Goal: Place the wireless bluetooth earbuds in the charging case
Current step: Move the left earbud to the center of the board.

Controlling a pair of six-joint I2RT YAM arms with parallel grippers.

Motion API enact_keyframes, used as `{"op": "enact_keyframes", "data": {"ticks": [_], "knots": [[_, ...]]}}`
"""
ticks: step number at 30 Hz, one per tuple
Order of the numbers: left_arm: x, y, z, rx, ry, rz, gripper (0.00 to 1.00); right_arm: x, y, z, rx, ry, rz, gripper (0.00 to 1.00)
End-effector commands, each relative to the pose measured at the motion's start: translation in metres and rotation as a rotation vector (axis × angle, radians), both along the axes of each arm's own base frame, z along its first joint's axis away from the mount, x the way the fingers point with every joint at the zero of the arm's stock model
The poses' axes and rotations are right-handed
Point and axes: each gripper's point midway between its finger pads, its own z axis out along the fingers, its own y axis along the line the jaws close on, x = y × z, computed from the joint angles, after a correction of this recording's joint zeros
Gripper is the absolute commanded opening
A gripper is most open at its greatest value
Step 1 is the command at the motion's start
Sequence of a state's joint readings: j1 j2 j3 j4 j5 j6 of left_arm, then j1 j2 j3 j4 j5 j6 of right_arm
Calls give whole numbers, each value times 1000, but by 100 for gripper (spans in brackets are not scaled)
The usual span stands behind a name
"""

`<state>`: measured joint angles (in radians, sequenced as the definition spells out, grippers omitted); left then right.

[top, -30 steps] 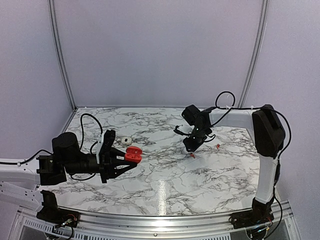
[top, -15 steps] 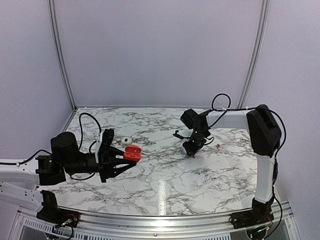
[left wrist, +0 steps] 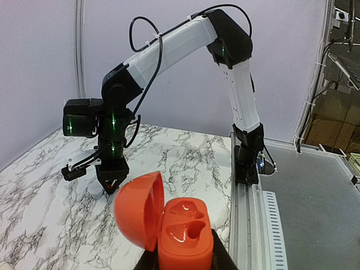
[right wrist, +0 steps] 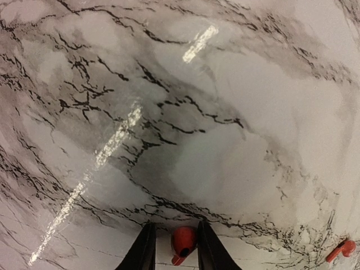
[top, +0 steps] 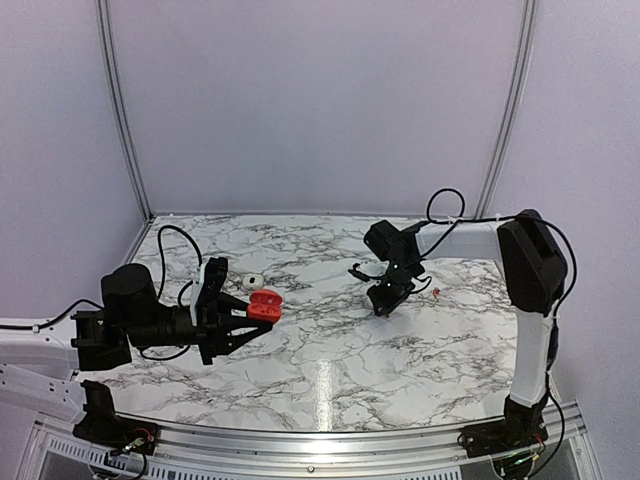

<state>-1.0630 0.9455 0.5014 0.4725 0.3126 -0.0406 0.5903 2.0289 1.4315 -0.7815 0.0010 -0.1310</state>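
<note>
Gleaming red clamshell case [left wrist: 179, 239], bean-shaped earbud [right wrist: 183, 241], veined marble table [top: 330, 350]

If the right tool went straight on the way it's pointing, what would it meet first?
The marble table just beneath it. The right tool points down, and the red earbud between its fingers would likely touch first.
</note>
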Motion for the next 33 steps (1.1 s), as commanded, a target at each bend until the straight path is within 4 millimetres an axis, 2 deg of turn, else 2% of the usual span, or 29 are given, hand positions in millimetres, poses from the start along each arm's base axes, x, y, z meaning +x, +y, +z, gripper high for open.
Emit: {"op": "enact_keyframes", "data": {"ticks": [1, 7, 11, 13, 19, 25, 29, 33], "knots": [[-2, 1, 7, -22, -21, -5, 0, -14, -11, -9, -28, 58, -16, 24], [-2, 2, 8, -25, -25, -1, 0, -18, -1, -2, 2, 55, 11, 15], [-1, 4, 8, -29, -22, 7, 0, -32, 21, 2, 41, 72, 64, 13], [0, 5, 10, -35, -22, 18, 0, -46, 38, 3, 50, 85, 115, 12], [3, 12, 13, -53, -22, 51, 0, -105, 99, 4, 97, 145, 297, 12], [6, 21, 19, -80, -28, 88, 0, -163, 134, 3, 64, 186, 446, 12], [7, 23, 22, -90, -24, 95, 0, -184, 139, 4, 31, 202, 492, 12], [7, 23, 20, -88, -17, 95, 0, -194, 128, 0, -41, 200, 511, 12]]}}
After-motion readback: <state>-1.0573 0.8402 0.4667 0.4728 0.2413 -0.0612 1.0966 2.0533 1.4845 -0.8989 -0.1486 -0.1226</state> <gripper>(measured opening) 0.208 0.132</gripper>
